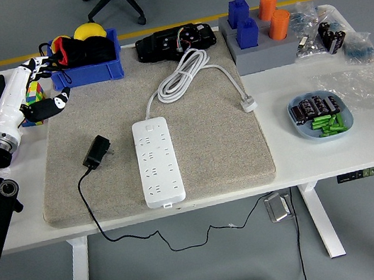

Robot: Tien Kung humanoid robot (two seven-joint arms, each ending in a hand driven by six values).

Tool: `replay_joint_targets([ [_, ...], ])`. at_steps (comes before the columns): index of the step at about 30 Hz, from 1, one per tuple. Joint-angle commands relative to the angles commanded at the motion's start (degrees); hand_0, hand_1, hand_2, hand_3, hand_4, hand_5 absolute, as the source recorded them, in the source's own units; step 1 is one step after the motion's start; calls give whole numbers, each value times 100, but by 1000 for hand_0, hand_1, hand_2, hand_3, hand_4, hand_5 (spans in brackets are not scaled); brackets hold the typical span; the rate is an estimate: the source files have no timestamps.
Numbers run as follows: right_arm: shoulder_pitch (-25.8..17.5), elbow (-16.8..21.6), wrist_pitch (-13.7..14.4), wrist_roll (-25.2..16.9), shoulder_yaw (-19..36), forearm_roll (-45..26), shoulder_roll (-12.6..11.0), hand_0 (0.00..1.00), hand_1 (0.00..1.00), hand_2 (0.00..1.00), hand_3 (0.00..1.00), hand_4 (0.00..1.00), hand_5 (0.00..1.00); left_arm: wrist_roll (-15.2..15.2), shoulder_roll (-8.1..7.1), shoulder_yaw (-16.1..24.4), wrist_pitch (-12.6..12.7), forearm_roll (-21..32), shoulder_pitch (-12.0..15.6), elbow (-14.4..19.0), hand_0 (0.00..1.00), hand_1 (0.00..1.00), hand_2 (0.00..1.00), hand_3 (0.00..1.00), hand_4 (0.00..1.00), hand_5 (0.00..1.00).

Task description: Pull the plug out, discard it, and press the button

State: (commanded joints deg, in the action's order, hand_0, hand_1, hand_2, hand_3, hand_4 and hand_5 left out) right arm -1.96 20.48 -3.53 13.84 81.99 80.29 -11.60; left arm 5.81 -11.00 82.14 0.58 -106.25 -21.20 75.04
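— On the mat [230, 140], what is being observed?

— A white strip [157, 161] is lying lengthwise near the middle, its sockets all vacant. Its white cord [187, 74] is coiled beyond it, toward the far edge, and is ending in a white plug [249, 105] resting on the mat's right side. The button cannot be made out on the strip.

— And the black plug [96, 151]?

— It is lying on the mat, left of the strip and clear of it. Its black cable [88, 207] is running off the near edge and hanging below the table [319, 154].

— How is the left hand [38, 89] being held?

— It is being held at the mat's far-left corner, well away from the black plug. The fingers [58, 100] are spread loosely and nothing is being gripped. A blue bin [89, 72] is sitting just beyond the hand, and a coloured cube [34, 91] is partly hidden beside it.

— Anything else being noted?

— A blue dish [311, 130] of small green and dark parts is sitting right of the mat. A grey block [259, 54] with blue and orange pieces is standing at the far right.
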Motion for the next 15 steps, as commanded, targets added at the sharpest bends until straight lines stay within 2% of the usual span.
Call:
replay_joint_targets([
  [15,25,4,-1,1,1,-11,5,785,749,745,751,791,796,5,-13,-2,-10,-3,-12,-3,792,753,735,788,667,2],
])
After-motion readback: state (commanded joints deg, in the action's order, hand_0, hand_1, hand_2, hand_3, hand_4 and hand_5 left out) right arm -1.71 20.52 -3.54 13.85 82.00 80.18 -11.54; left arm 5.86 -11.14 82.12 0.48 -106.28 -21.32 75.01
